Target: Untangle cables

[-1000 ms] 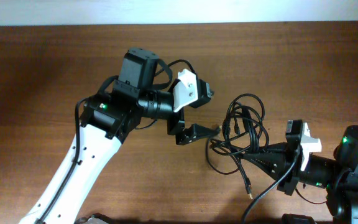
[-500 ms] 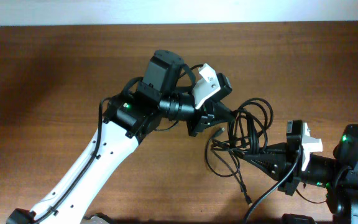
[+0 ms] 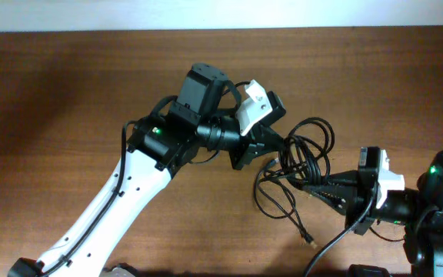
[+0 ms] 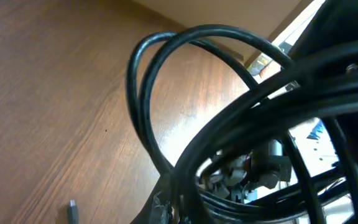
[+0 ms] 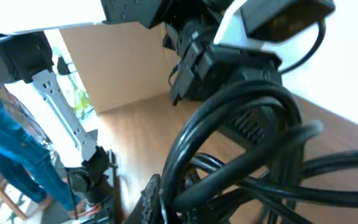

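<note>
**Both grippers pinch the cable bunch from opposite sides**

From above, we see the cables [image 3: 308,158] held up as one knotted bunch of black loops above the brown table [image 3: 52,115], right of centre, between the two arms. The left gripper [image 3: 268,150] reaches in from the left and meets the bunch at its upper-left edge, jaws pressed narrow on a strand there. The right gripper [image 3: 314,187] comes in from the lower right, its jaws likewise closed on strands at the lower side. We judge this two-sided hold to be the point: with each arm gripping a different part, drawing apart should open the loops. One loose end with a small plug [image 3: 308,240] trails toward the near edge, hanging free above the wood.

The left wrist camera is nearly filled with thick-looking black loops (they are simply very near the lens), arching over the table from the dark fingers at the bottom. The strands hide most of the jaws, yet we see no gap between them. A small grey connector [image 4: 72,211] hangs above the wood at lower left.

The right wrist camera shows loops rising from its own fingers at the bottom edge, closed tight on them. The left arm [image 5: 229,56] sits just beyond, so we judge there is little slack between the two holds.
</note>
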`<state>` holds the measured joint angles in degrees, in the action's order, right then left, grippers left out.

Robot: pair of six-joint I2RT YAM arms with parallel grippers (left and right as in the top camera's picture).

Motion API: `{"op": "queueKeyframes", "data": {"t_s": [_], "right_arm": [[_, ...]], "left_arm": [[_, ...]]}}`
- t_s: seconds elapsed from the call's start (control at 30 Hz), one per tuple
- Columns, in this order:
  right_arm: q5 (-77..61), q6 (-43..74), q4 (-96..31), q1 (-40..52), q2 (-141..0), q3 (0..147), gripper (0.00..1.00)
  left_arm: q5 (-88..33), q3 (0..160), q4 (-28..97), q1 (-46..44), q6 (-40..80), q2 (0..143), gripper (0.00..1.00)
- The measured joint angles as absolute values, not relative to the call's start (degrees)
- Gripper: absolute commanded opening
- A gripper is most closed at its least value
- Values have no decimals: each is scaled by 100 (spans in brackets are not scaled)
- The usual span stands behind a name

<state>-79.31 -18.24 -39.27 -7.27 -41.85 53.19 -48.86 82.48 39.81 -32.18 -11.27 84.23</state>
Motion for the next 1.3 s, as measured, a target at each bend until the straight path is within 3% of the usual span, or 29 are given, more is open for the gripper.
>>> {"op": "queueKeyframes", "data": {"t_s": [0.57, 0.9, 1.07, 1.13, 1.17, 1.23, 1.3], "right_arm": [[-7797, -1800, -3076, -725, -4209, 5301, 4], [-7655, -1826, -3162, -727, -4193, 5301, 4], [-7570, -1824, -3159, -727, -4193, 5301, 4], [-7575, -1826, -3122, -727, -4193, 5301, 4], [-7575, -1826, -3116, -727, -4191, 5301, 4], [-7526, -1826, -3096, -727, -4180, 5301, 4], [-7485, -1824, -3022, -727, -4174, 5304, 4]], "left_arm": [[-4720, 8326, 5210, -3461, -1063, 8584, 0], [-4517, 8324, 4650, -3496, -1041, 8637, 0], [-4560, 8324, 4528, -3083, -1044, 8392, 0], [-4539, 8324, 4517, -2963, -1044, 8184, 19], [-4517, 8324, 4517, -2947, -1035, 8110, 20], [-4539, 8320, 4519, -2912, -1061, 8018, 0], [-4770, 8311, 4488, -2877, -1083, 8003, 0]]}}
